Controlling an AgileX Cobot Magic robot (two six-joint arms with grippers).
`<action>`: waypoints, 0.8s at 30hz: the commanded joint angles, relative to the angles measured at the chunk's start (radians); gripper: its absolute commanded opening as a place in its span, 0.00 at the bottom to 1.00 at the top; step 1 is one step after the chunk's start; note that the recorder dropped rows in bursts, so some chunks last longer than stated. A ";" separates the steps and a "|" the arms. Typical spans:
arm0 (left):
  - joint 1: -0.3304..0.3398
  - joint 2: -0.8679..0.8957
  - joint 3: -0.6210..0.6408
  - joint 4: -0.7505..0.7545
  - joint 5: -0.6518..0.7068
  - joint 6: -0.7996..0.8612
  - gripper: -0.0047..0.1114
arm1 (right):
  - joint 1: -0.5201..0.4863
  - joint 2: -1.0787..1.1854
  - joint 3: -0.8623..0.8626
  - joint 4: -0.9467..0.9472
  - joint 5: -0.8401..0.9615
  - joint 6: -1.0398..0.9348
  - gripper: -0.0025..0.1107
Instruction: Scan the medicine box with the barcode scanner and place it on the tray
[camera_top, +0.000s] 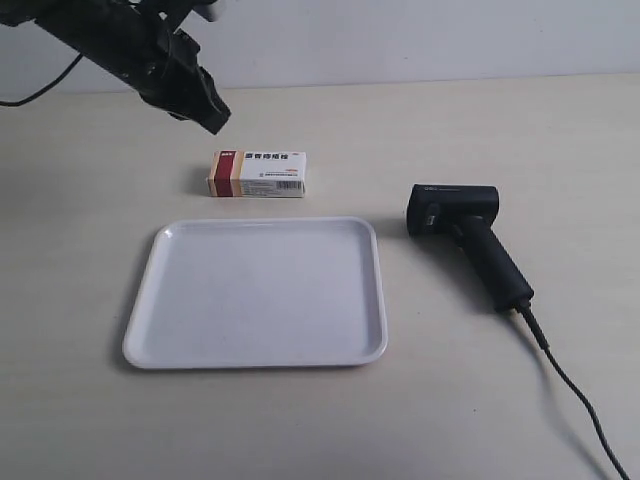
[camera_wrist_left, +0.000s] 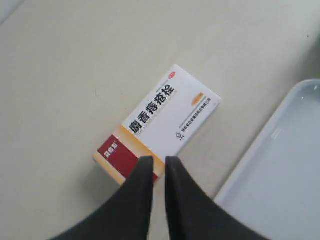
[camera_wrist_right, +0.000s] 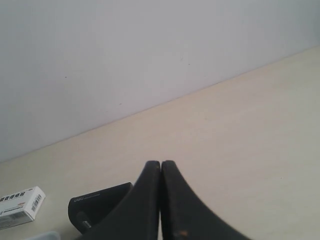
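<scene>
Just beside the tray (camera_top: 260, 295), the medicine box (camera_top: 257, 174) is lying flat. The left gripper (camera_wrist_left: 159, 162) is hovering there, jaws barely apart; the right gripper (camera_wrist_right: 160, 165) is showing closed jaws. Probably light, crushable cardboard, it is wanting gentle pinching across its long sides.

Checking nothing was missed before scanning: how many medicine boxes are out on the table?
1. The medicine box lies flat on the table just beyond the tray, not touching its far rim. The tray itself holds nothing, and no other box seems hidden.
</scene>
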 joint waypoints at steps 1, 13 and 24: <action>0.001 0.067 -0.031 -0.021 -0.069 0.031 0.49 | -0.005 0.005 -0.010 -0.004 -0.024 -0.013 0.02; 0.004 0.328 -0.271 -0.068 0.087 0.339 0.88 | -0.005 0.005 -0.010 -0.004 -0.029 -0.032 0.02; 0.005 0.454 -0.399 -0.062 0.138 0.339 0.04 | -0.005 0.005 -0.010 -0.004 -0.048 -0.038 0.02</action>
